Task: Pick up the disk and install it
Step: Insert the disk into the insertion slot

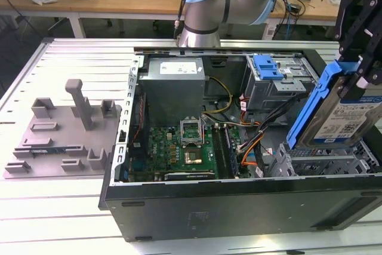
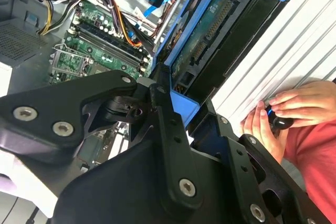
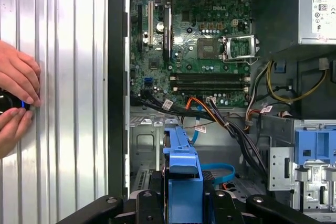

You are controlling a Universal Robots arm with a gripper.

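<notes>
Disk (image 1: pixel 343 117) hangs tilted, its blue-framed edge up, above the metal drive cage (image 1: pixel 322 160) in the near corner of the open computer case (image 1: pixel 239 207), at the exterior view's right. The black hand (image 1: pixel 360 76) is clenched on the top of the disk. Deeper inside the case lies the green motherboard (image 1: pixel 179 147), and behind it the grey power supply (image 1: pixel 175 85). Beyond the case rises the robot arm (image 1: pixel 206 4). Beside the case, on the ribbed table (image 3: pixel 68 51), a person's hands (image 3: pixel 18 80) hold a small black thing.
</notes>
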